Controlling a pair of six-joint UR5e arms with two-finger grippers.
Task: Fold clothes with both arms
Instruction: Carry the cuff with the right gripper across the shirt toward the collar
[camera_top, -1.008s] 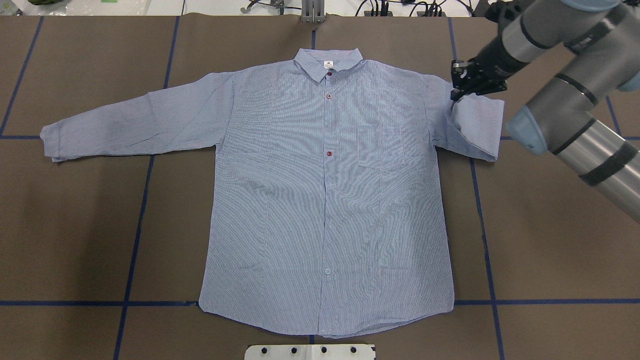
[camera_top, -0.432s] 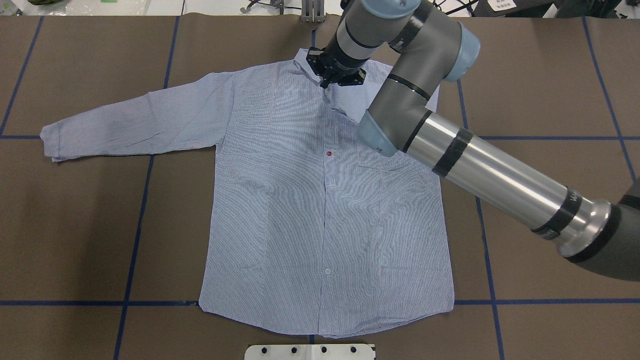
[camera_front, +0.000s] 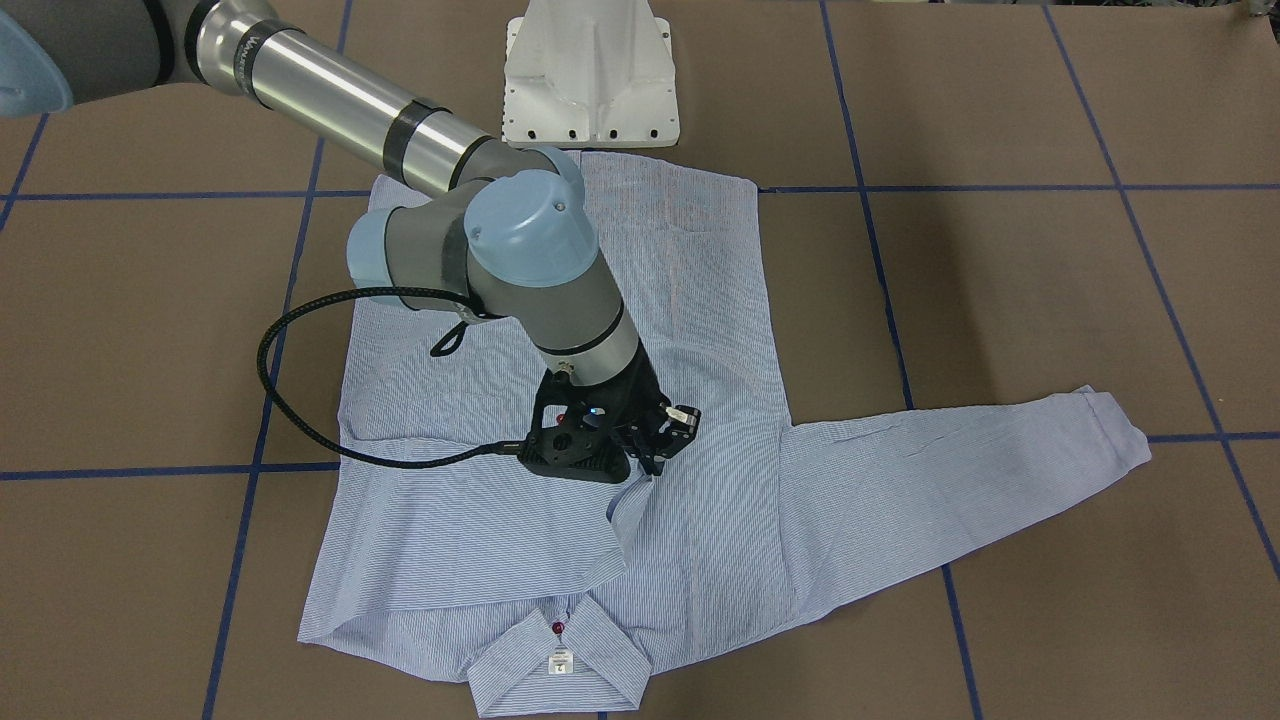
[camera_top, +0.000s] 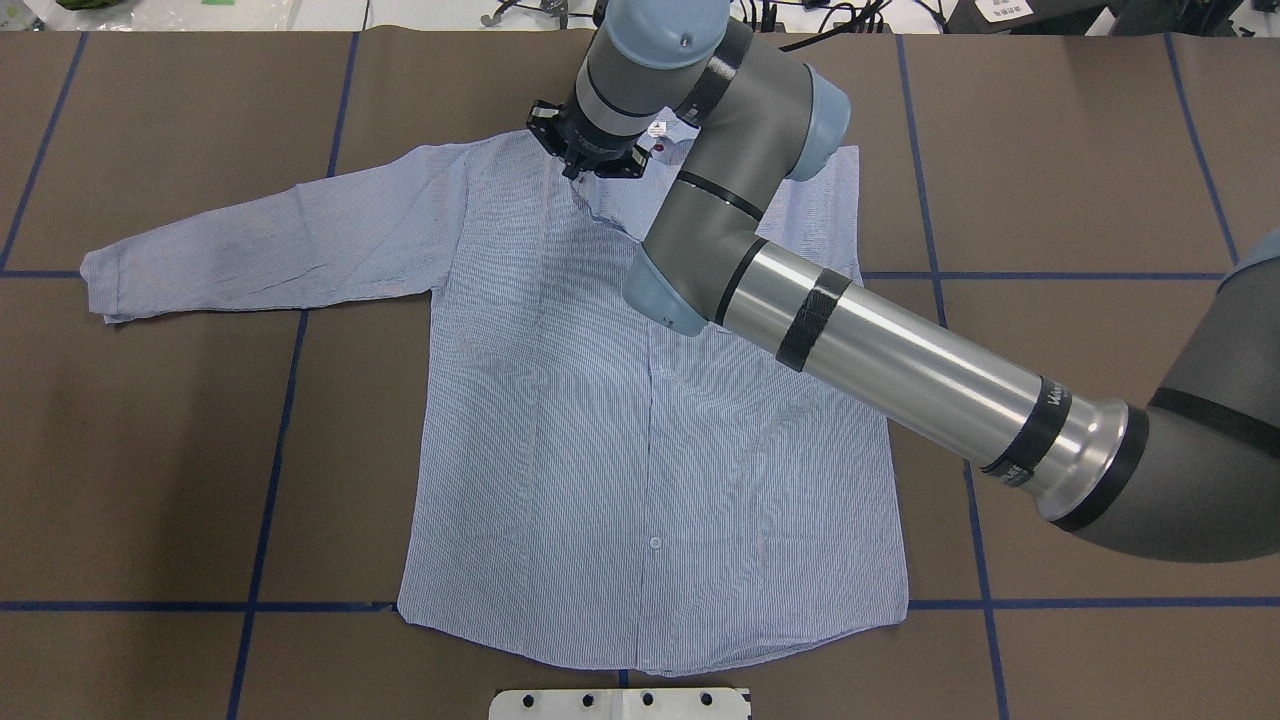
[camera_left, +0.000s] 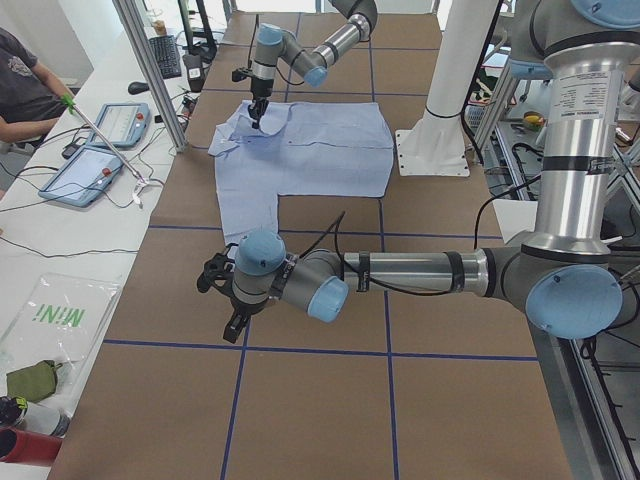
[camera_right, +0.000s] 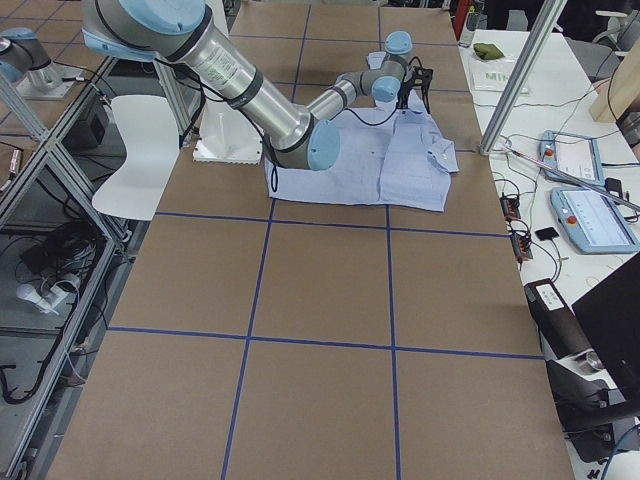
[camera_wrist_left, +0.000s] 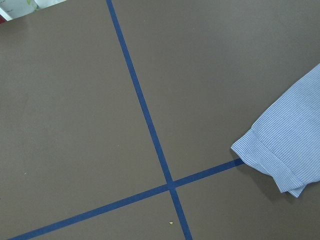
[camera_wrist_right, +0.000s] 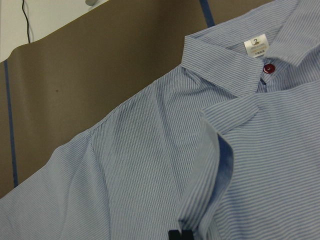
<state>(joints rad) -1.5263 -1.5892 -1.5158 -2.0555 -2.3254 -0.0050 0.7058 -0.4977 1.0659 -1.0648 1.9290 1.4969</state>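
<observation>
Within the last couple of seconds, carried from the right side of the bench (camera_top: 1100, 150) across the chest: right sleeve (camera_front: 470, 540), cuff (camera_wrist_right: 200, 200) pinched in the narrow jaws of the right gripper (camera_front: 652, 462), now just past the collar (camera_front: 560, 660). Probably almost finishes this first sleeve fold. Shirt (camera_top: 600, 450) flat mid-bench, left sleeve (camera_top: 260, 240) not yet folded. Overhead, pocket hidden under the arm (camera_top: 850, 340). Left gripper (camera_left: 225, 305) seen only from the side; its jaws are open.
</observation>
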